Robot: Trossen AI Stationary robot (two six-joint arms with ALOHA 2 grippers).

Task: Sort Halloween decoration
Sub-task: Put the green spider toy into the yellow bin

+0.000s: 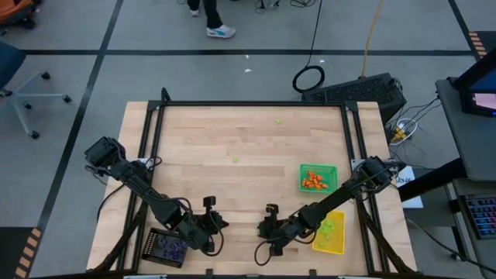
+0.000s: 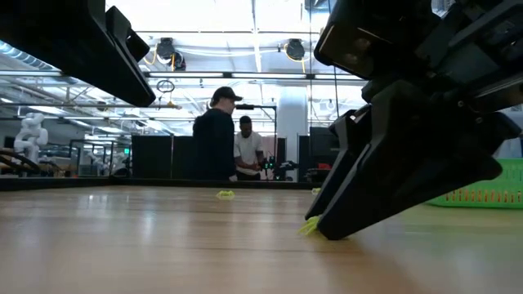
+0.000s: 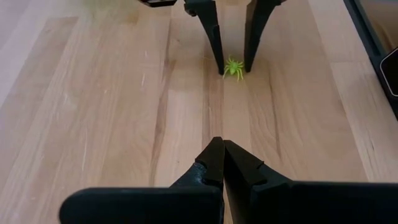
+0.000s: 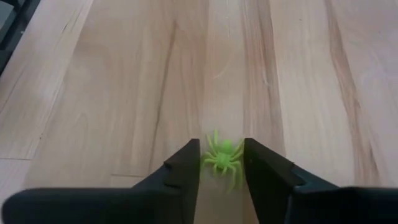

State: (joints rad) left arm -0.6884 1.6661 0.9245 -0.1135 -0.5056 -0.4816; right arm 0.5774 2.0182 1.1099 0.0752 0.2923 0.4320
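A lime green spider trinket (image 4: pixel 224 158) lies flat on the wooden table near its front edge. My right gripper (image 4: pixel 222 163) stands over it, open, with one dark finger on each side and the tips down at the tabletop (image 2: pixel 323 233). The left wrist view shows the same spider (image 3: pixel 234 68) between those two fingers. My left gripper (image 3: pixel 222 149) is shut and empty, a short way to the table's left of the spider, pointing toward it. In the high view the two grippers face each other, left (image 1: pixel 223 226) and right (image 1: pixel 262 229). My right gripper has its fingers (image 4: pixel 186 165) close against both sides of the spider's legs (image 4: pixel 208 163), slanting down from the table's right. The spider rests on the table. I cannot tell whether the fingers touch it.
A green tray (image 1: pixel 302 177) with orange trinkets and a yellow tray (image 1: pixel 341 232) with lime green ones stand at the right. A black tray (image 1: pixel 152 246) with purple ones stands at the front left. Loose green trinkets (image 1: pixel 279 120) (image 1: pixel 236 159) lie farther back. People stand beyond the table.
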